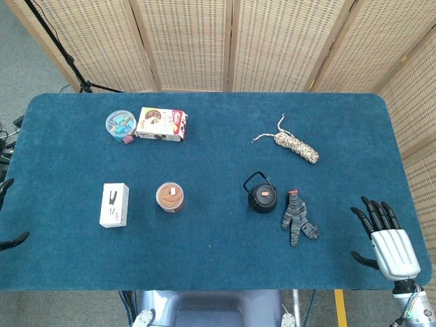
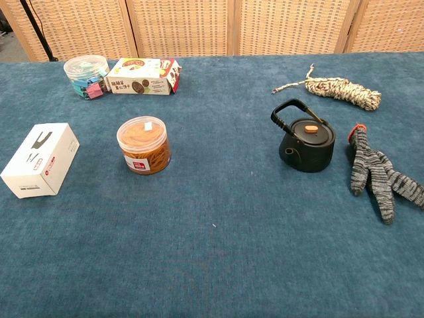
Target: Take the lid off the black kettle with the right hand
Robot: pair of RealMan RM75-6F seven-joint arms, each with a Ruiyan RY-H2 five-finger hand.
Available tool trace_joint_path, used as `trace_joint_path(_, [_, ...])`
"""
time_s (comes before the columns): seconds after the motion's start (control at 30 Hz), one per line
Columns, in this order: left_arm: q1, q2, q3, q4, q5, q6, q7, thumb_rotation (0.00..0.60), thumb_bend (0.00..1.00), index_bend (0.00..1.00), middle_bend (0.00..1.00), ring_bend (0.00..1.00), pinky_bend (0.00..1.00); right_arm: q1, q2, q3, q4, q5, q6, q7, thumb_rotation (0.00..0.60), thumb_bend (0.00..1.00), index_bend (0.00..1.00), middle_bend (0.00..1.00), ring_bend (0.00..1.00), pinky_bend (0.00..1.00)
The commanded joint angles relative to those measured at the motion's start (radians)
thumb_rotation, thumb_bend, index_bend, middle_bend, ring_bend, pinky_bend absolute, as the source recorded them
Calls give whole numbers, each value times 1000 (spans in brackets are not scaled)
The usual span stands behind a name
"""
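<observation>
From the head view, the blue-covered bench (image 1: 204, 252) carries seven things, one of each: a black kettle (image 1: 259, 193), a grey striped glove (image 1: 297, 219), a coil of speckled rope (image 1: 294, 146), a clear tub of clips (image 1: 120, 126), a printed snack box (image 1: 162, 124), a white box (image 1: 114, 204) and a round jar of rubber bands (image 1: 169, 197). The kettle stands right of the bench's centre with its lid (image 1: 262, 196) seated, and the glove lies just beside it on the right. The right hand (image 1: 385, 236) hovers above the bench's near right corner, fingers spread and holding nothing, well apart from the kettle. At the left edge only dark fingertips of the left hand (image 1: 8, 212) show; it is spread.

From the chest view, the same seven things appear and neither hand does. The lid's knob (image 2: 309, 128) is orange-brown and the handle leans towards the back left. The snack box bears writing too small to read; the white box shows a black tool drawing and a small red mark.
</observation>
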Motion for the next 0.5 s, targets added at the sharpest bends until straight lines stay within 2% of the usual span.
trace_joint_path(0.03, [1,3,0,-1,-2,-1,-9,600,36,0,0,0,0,5,-7,0,1,4,-14,-5,600,0,152,0,0,0])
trace_joint_path(0.2, [3,5,-3,1,-4,5,-22,600,35,0,0,0,0,17,-18,27,-30,18,-11,-50,600,1,168,0,0,0])
trace_joint_path(0.33, [4,4,-1,2,4,8,-21,600,35,0,0,0,0,51,-11,47,-109,22,-47,-86,600,22,185,0,0,0])
trace_joint_path(0.5, [2,2,5,5,17,5,-14,600,35,0,0,0,0,122,-6,82,-255,52,-143,-141,600,128,283,0,0,0])
